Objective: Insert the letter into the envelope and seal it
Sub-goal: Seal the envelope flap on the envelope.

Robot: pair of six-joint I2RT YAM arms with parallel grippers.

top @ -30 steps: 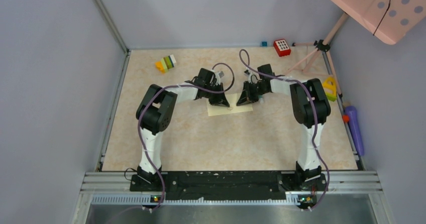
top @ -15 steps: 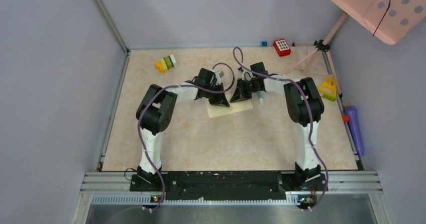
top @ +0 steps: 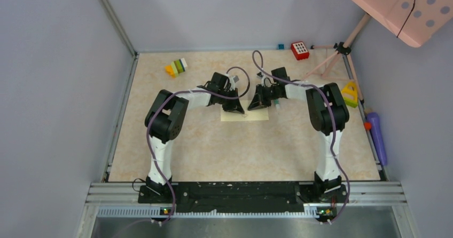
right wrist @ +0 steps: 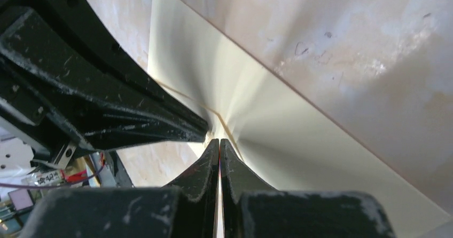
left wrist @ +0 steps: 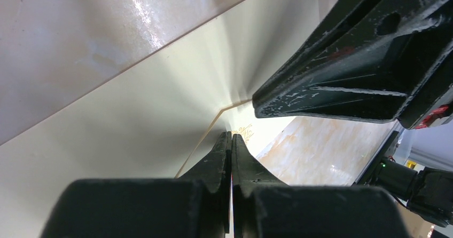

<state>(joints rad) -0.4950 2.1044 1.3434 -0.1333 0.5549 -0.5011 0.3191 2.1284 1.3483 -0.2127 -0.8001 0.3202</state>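
The envelope [top: 251, 116] lies flat in the middle of the table [top: 187, 142], and it has turned straight since a moment ago. Our left gripper [top: 238, 110] and right gripper [top: 253, 108] are both closed tight, holding nothing, tips pressing down on it. We think the sealing is nearly done.

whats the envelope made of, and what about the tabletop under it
The envelope looks like paper: pale cream and mostly matte, with a thin flat edge and a sharp creased flap line in the wrist views. The tabletop is probably a smooth laminate or vinyl printed as beige marble. It is glossy, with glare patches and fine scratches up close. What lies under that surface cannot be told.
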